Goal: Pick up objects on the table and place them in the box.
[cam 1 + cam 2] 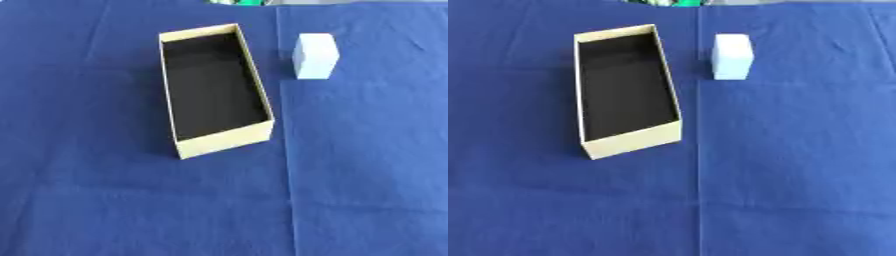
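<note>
Neither robot hand is showing in either eye view, so whether their fingers are straight or curled cannot be told, and nothing is being held or touched at this moment.

The box is sitting open-topped on the counter, long and narrow, tan on its walls and dark inside, with nothing lying in it. It is lying slightly askew, its near end swinging a little toward the robot's right. That open mouth is facing straight up, which looks like the sensible way to leave it for things being dropped in from above.

The one object waiting to be packed is a pale block, whitish-blue and roughly rectangular, standing just beside the far right corner of the box, apart from its wall and not touching it. Being on that side, it is probably lying handier to the right arm, and the task is looking not yet begun.

The counter is being covered by a deep blue cloth, with a straight crease running toward the robot just right of the box. At the far edge a sliver of something green and white is peeking in, too little to identify.
</note>
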Action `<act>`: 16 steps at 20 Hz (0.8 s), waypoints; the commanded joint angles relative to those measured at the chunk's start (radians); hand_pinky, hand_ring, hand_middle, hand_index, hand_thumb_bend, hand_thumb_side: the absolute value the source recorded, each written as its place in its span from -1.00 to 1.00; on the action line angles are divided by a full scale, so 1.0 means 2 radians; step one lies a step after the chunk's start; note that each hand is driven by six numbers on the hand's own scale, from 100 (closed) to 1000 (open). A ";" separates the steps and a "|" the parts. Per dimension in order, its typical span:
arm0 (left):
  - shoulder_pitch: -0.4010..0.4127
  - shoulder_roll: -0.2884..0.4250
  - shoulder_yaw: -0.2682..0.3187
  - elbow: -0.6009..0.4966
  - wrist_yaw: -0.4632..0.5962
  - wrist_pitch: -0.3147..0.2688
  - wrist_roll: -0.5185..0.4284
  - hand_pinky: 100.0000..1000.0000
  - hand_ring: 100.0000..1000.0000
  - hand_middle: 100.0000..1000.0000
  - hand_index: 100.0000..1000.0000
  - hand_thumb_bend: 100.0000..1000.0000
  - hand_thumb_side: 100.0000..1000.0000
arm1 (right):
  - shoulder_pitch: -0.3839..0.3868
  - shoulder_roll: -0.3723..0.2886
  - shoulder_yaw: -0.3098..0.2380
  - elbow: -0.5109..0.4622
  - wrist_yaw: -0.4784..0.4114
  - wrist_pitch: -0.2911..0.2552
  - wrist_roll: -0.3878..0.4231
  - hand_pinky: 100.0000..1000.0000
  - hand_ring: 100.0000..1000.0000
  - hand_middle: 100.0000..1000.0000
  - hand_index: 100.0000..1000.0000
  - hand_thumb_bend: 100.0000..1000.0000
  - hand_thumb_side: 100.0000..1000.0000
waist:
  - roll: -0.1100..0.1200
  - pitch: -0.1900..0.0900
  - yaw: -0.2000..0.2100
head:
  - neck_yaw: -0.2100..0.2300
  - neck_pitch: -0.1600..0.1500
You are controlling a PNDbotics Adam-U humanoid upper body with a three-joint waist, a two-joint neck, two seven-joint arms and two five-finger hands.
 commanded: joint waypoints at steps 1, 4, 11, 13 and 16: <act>-0.003 0.015 -0.003 -0.010 -0.001 0.000 -0.005 -0.01 0.19 0.16 0.40 -1.00 0.35 | -0.028 -0.051 0.025 0.012 0.024 0.020 0.020 0.38 0.77 0.52 0.66 -1.00 1.00 | -0.008 -0.020 0.003 | -0.005 0.003; -0.004 0.016 -0.007 -0.010 0.002 -0.001 -0.009 -0.01 0.19 0.16 0.41 -1.00 0.34 | -0.059 -0.083 0.056 0.042 0.043 0.040 0.039 0.39 0.77 0.58 0.68 -1.00 1.00 | -0.007 -0.022 0.011 | -0.015 0.001; -0.009 0.011 -0.017 -0.010 0.011 -0.003 -0.020 -0.01 0.20 0.16 0.41 -1.00 0.35 | -0.142 -0.143 0.134 0.116 0.094 0.090 0.089 0.44 0.86 0.69 0.75 -1.00 1.00 | -0.008 -0.022 0.034 | -0.043 -0.002; -0.009 0.011 -0.018 -0.010 0.012 -0.003 -0.023 -0.01 0.20 0.16 0.41 -1.00 0.35 | -0.165 -0.130 0.157 0.128 0.108 0.105 0.104 0.46 0.92 0.72 0.77 -0.97 1.00 | -0.010 -0.022 0.036 | -0.048 -0.001; -0.008 0.012 -0.020 -0.010 0.014 -0.003 -0.026 -0.01 0.20 0.16 0.41 -1.00 0.35 | -0.198 -0.104 0.190 0.144 0.128 0.125 0.124 0.50 0.98 0.72 0.79 -0.70 0.92 | -0.011 -0.022 0.037 | -0.053 -0.001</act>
